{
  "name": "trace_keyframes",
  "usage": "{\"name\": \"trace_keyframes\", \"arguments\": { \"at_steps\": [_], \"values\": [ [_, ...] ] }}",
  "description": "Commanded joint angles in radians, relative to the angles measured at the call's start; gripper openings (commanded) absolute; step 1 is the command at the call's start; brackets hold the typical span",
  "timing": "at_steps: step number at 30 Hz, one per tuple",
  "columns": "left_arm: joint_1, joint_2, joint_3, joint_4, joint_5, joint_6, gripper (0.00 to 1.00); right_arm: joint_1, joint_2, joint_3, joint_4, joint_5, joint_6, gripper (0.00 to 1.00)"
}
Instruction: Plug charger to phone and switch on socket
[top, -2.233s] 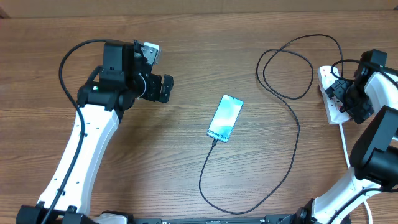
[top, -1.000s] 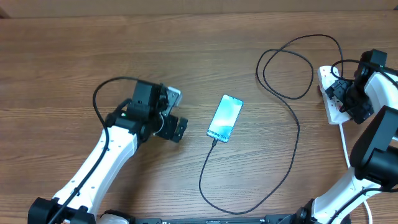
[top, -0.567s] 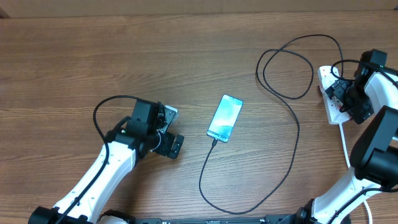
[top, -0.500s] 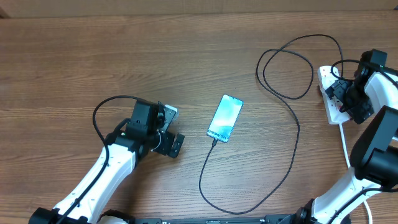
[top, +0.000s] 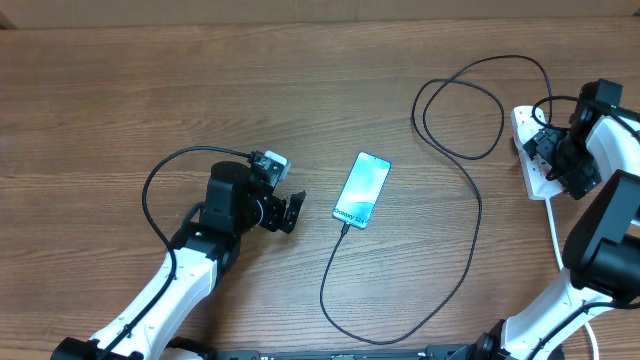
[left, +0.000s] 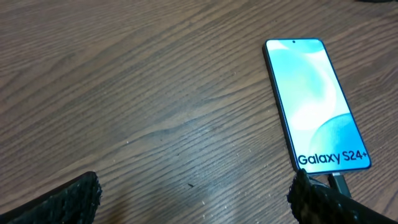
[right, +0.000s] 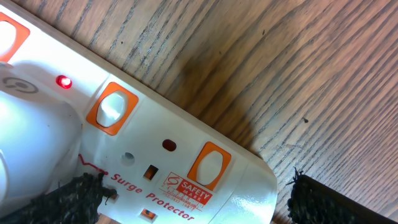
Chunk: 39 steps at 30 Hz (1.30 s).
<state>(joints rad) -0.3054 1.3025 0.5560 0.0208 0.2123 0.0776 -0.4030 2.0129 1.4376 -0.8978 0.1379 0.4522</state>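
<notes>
The phone (top: 362, 189) lies face up mid-table with its screen lit, also large in the left wrist view (left: 314, 102). The charger, a thin black cable (top: 478, 215), runs from a connector (left: 339, 182) at the phone's bottom edge in a wide loop to the socket (top: 533, 170) at the far right. My left gripper (top: 290, 212) is open just left of the phone, with bare wood between its fingertips (left: 68, 199). My right gripper (top: 545, 150) hangs open over the socket (right: 174, 155), where one small red light (right: 63, 81) glows beside orange-framed switches (right: 112, 107).
A white cord (top: 553, 230) leaves the socket toward the front right. A rounded white body (right: 28, 143) sits on the strip at the left of the right wrist view. The cable's loops (top: 460, 100) lie at the back right.
My left arm has drawn back from the far left and swung toward the phone, its open gripper now pointing at it. The right arm, phone and cable have not moved.
</notes>
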Motion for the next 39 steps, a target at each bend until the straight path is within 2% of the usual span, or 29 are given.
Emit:
{"name": "trace_keyframes", "arguments": {
  "at_steps": [1,9,20,37,39],
  "values": [
    [0.031,-0.016,-0.024,0.016,0.035,0.005,1.00,0.054,0.067,-0.018,0.066,-0.052,0.010,1.00],
    [0.126,-0.016,-0.075,0.096,0.134,0.003,1.00,0.054,0.067,-0.018,0.066,-0.052,0.010,1.00],
    [0.145,-0.079,-0.232,0.217,0.141,-0.008,1.00,0.054,0.067,-0.018,0.066,-0.052,0.010,1.00],
    [0.236,-0.404,-0.550,0.351,0.154,-0.040,1.00,0.054,0.067,-0.018,0.066,-0.052,0.010,1.00],
    [0.241,-0.448,-0.551,0.317,0.152,-0.040,1.00,0.054,0.067,-0.018,0.066,-0.052,0.010,1.00]
  ]
}}
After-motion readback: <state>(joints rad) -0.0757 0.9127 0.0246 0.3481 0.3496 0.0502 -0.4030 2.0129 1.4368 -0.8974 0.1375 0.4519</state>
